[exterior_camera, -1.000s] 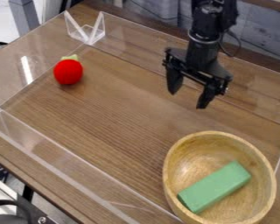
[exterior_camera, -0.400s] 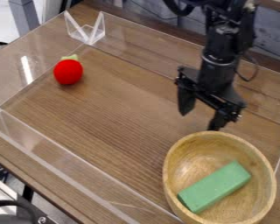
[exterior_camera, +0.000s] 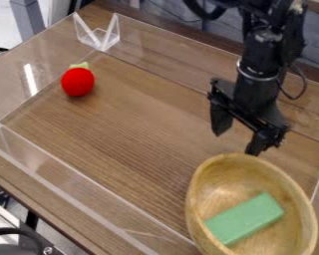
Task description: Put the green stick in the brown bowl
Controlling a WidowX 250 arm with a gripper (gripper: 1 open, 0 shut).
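The green stick (exterior_camera: 242,218) lies flat inside the brown bowl (exterior_camera: 206,181) at the lower right of the table. My gripper (exterior_camera: 246,131) points down just above and behind the bowl's far rim, its two black fingers spread open with nothing between them.
A small red strawberry-like ball (exterior_camera: 77,81) sits at the left of the wooden tabletop. Clear acrylic walls (exterior_camera: 96,35) run around the table's edges. The bowl's right side is close to the table's right edge.
The gripper has moved right and toward the camera, ending near the bowl's far rim, and has rolled a little. The bowl has shifted slightly. The stick stays in the bowl.
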